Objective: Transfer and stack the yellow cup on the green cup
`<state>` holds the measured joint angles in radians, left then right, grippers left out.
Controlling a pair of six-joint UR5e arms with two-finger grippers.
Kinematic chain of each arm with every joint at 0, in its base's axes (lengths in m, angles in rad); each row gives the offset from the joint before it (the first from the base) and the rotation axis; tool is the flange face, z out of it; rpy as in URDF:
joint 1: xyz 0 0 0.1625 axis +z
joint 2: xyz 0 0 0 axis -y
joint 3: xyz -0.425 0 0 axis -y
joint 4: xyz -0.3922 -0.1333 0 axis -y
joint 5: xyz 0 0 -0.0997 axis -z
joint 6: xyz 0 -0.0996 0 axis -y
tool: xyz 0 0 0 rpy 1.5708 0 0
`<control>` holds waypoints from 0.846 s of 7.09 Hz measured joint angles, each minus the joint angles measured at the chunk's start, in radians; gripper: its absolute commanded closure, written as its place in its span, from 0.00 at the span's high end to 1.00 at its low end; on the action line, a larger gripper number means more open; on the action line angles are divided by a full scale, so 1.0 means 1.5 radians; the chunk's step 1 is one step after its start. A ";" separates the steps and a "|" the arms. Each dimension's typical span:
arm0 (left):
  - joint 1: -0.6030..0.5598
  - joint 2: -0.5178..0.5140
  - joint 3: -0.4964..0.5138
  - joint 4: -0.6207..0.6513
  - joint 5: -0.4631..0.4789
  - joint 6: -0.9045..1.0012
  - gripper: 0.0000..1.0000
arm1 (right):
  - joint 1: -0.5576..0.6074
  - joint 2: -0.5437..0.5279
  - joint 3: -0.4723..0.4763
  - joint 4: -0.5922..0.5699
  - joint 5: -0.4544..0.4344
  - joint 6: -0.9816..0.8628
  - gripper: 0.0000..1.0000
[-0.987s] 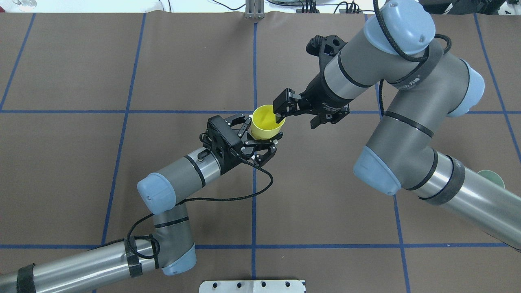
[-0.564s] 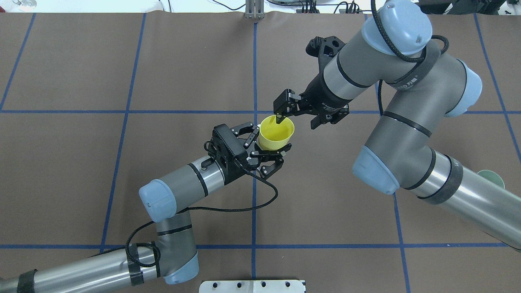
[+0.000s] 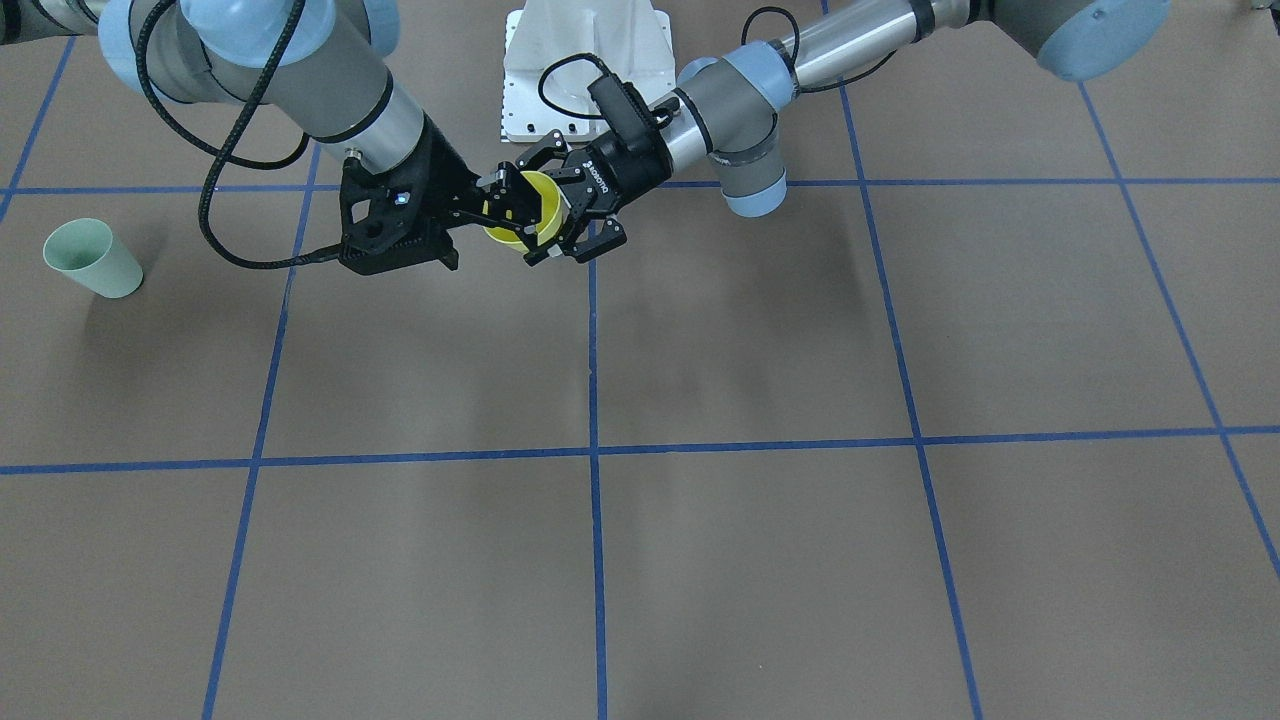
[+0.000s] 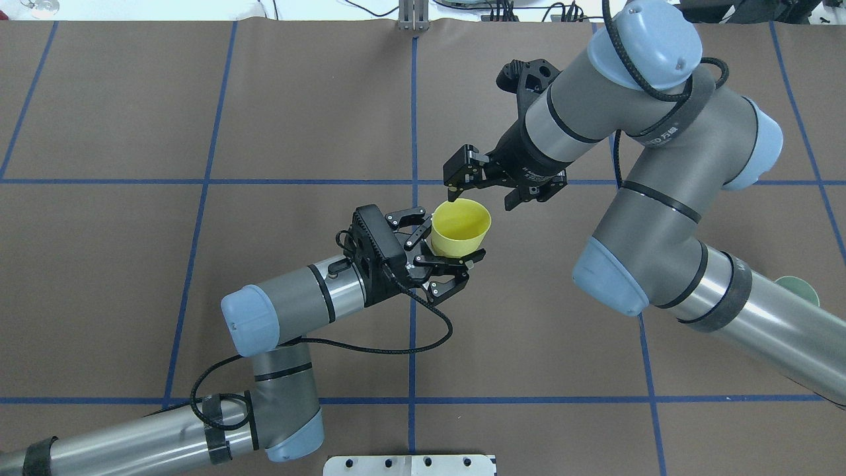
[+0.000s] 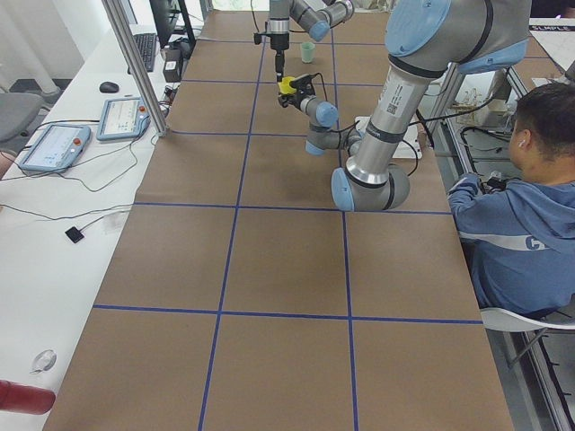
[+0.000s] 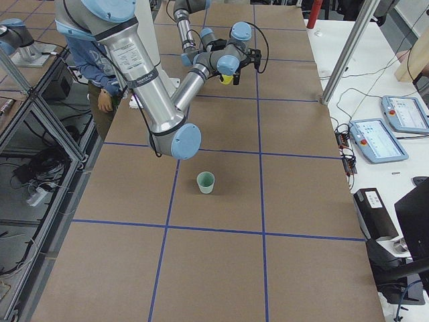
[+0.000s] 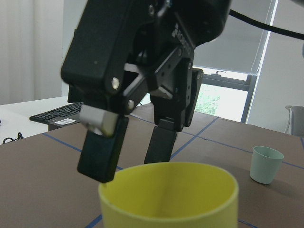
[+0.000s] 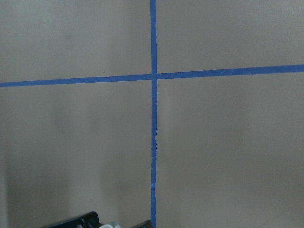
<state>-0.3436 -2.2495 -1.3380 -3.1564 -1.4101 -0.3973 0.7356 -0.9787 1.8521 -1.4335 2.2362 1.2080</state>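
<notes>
Left fingers (image 4: 444,262) seemingly around yellow cup (image 4: 461,228)

The table (image 3: 780,330) is brown, with blue tape lines (image 3: 400,458) marking a grid. The green cup (image 3: 92,259) stands upright at 9 o'clock in the front-facing view, inside one square. A white base plate (image 3: 520,125) sits at 12 o'clock.

Probably a robotics lab: teach pendants (image 6: 377,139), keyboard (image 5: 146,51), seated operator (image 5: 517,233).
</notes>
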 measured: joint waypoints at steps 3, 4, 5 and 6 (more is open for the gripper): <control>-0.001 0.005 0.007 0.000 -0.002 0.000 0.00 | 0.042 -0.017 0.011 -0.002 0.076 -0.005 0.91; -0.001 0.005 0.006 0.000 -0.002 0.000 0.00 | 0.042 -0.023 0.008 -0.003 0.086 -0.009 0.90; -0.001 0.002 0.004 0.000 -0.002 0.001 0.00 | 0.037 -0.025 0.004 -0.004 0.090 -0.011 0.88; -0.001 0.000 0.003 0.000 -0.002 0.001 0.00 | 0.028 -0.025 0.000 -0.004 0.092 -0.012 0.87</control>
<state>-0.3451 -2.2491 -1.3338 -3.1558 -1.4126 -0.3960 0.7782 -1.0162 1.8525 -1.4394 2.3740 1.1897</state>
